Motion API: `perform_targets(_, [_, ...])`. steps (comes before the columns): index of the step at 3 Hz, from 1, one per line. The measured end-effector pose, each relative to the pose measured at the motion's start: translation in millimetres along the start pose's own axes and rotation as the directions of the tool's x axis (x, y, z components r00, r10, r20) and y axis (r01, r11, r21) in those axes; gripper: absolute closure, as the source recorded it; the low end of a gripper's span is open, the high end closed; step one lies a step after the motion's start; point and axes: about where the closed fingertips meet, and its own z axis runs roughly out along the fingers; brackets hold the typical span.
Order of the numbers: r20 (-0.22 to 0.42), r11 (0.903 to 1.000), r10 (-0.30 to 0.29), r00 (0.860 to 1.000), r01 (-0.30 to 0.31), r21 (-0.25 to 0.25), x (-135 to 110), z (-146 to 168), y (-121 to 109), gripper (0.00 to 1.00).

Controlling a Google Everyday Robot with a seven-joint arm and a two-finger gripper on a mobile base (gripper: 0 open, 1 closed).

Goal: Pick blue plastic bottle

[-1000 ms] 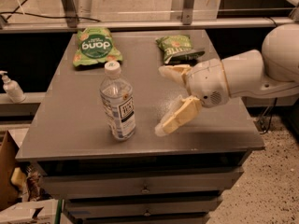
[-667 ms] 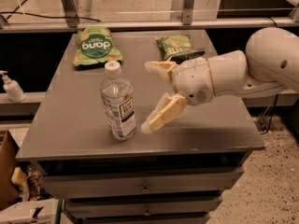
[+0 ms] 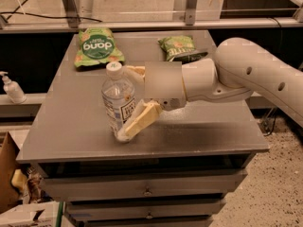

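The blue plastic bottle (image 3: 116,97) is clear with a white cap and a white-blue label bearing a dark square mark. It stands upright at the front left of the grey table top (image 3: 208,129). My gripper (image 3: 126,102) reaches in from the right and is open, with the bottle between its cream fingers. One finger (image 3: 134,71) shows behind the bottle near its shoulder. The other finger (image 3: 140,120) lies in front of the bottle's lower half. I cannot tell if either finger touches the bottle.
A green snack bag (image 3: 97,46) lies at the back left of the table. A second, darker green bag (image 3: 182,48) lies at the back right. A small white pump-dispenser bottle (image 3: 11,87) stands on a ledge to the left. Drawers (image 3: 147,190) sit under the table top.
My gripper has moved left from beside the bottle until its open fingers straddle it. The bottle has stayed upright in the same spot.
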Motion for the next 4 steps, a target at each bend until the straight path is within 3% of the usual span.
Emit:
perform_targets(1, [0.021,1.0000,0.000,1.000,0.000,-0.001,5,17,1,0.16])
perform_targets(3, [0.074,0.9995,0.025,0.997,-0.026,0.016,2,16,-2,0.63])
perform_targets(4, [0.136,0.9982,0.017,0.991,-0.025,0.055,-30,-3,-9,0.87])
